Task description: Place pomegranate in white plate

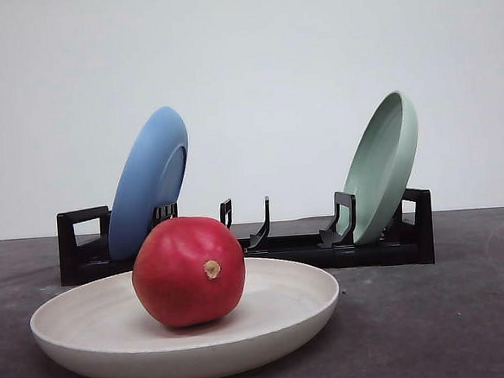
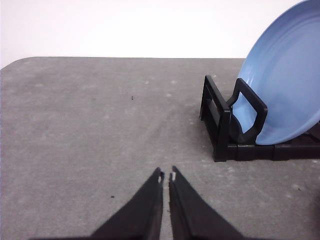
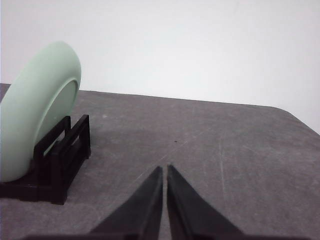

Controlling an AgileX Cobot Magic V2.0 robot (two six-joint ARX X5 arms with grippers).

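The glossy red pomegranate point(image 1: 188, 270) rests inside the white plate point(image 1: 63, 336), near the plate's middle, its tan stem nub facing the camera. The plate lies flat on the grey table near the front edge. In the left wrist view my left gripper point(image 2: 166, 176) is shut with nothing between its black fingers, hovering over bare table beside the rack's end. In the right wrist view my right gripper point(image 3: 165, 169) is shut and empty too, over bare table beyond the rack's other end.
A black dish rack point(image 1: 385, 240) stands behind the white plate. A blue plate point(image 1: 148, 183) leans upright in its left end, also seen as the blue plate point(image 2: 287, 85). A pale green plate point(image 1: 384, 167) leans at its right end, the same green plate point(image 3: 37, 107).
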